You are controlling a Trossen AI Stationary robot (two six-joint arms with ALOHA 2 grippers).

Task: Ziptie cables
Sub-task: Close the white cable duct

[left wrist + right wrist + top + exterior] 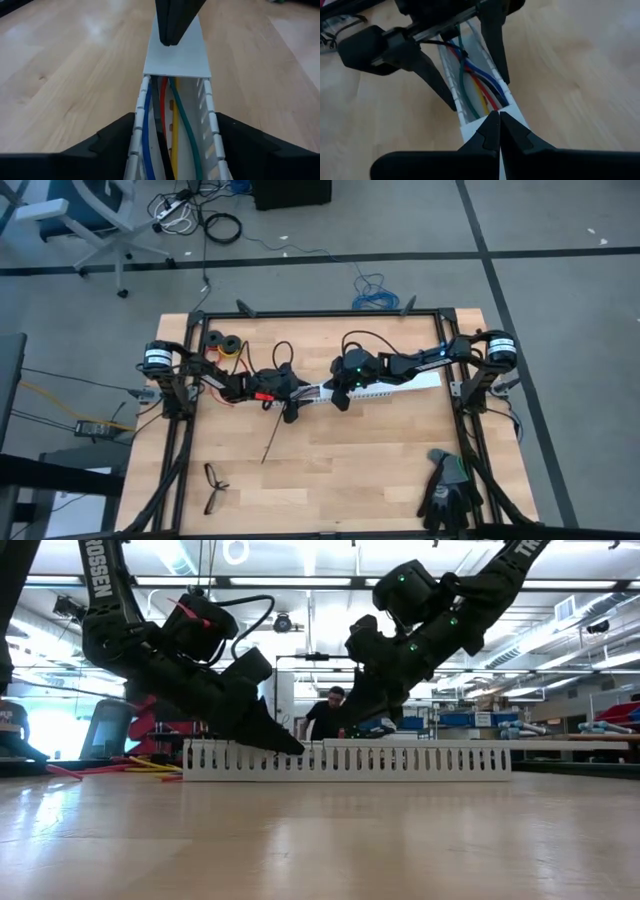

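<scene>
The cables [165, 125] are blue, red, yellow, green and black wires lying lengthwise inside the long white slotted strip [385, 388], an open channel resting on the table. A flat white lid [176, 55] covers the channel past the bare wires. My left gripper [175, 150] is open, with one finger on each side of the channel [470, 85]. My right gripper [499, 131] is shut, and its tips are on the lid's end. One black ziptie [272, 442] is at the cables by my left gripper, its tail sticking out over the channel's side toward the near edge. My left gripper has its fingers [112, 137] close against the outer walls of the strip [140, 130], straddling it along its length; I cannot tell whether they touch. My right gripper presses its shut fingertips [172, 25] down on the white lid [470, 132], near the lid's end beside the bare wires, slanting down from the right.
Black eyeglasses [213, 485] lie near the near-left corner and black gloves [447, 485] near the near-right corner. Small rolls [225, 345] sit at the far left. Red and yellow wires [140, 765] lie behind the left arm. A person [325, 715] stands beyond the table.
</scene>
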